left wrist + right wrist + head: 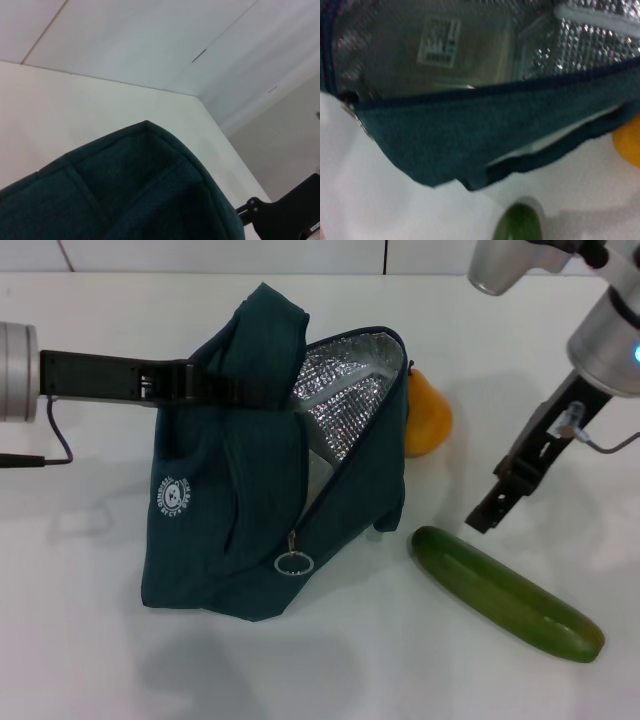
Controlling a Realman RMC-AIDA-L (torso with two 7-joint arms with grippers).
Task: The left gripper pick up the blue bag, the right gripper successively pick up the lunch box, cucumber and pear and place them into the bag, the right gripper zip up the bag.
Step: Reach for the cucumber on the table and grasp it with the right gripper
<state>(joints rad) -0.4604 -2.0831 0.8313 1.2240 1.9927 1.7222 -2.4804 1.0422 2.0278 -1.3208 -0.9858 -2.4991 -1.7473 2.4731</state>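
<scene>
The blue bag [230, 530] stands mid-table with its top unzipped and the foil lining [345, 390] showing. My left gripper [205, 385] reaches in from the left and is shut on the bag's top flap, holding it up. In the right wrist view the lunch box [435, 50] lies inside the bag [470, 135], its sticker visible. The pear [428, 415] rests against the bag's far right side. On the table to the right of the bag lies the cucumber [505, 592]. My right gripper [485, 515] hangs above the table between the pear and the cucumber, with nothing seen in it.
The zipper's ring pull [293, 562] hangs at the bag's near end. White table surface [90, 640] surrounds the bag, and a wall runs along the far edge. A thin cable trails from the left arm's cuff [15, 370].
</scene>
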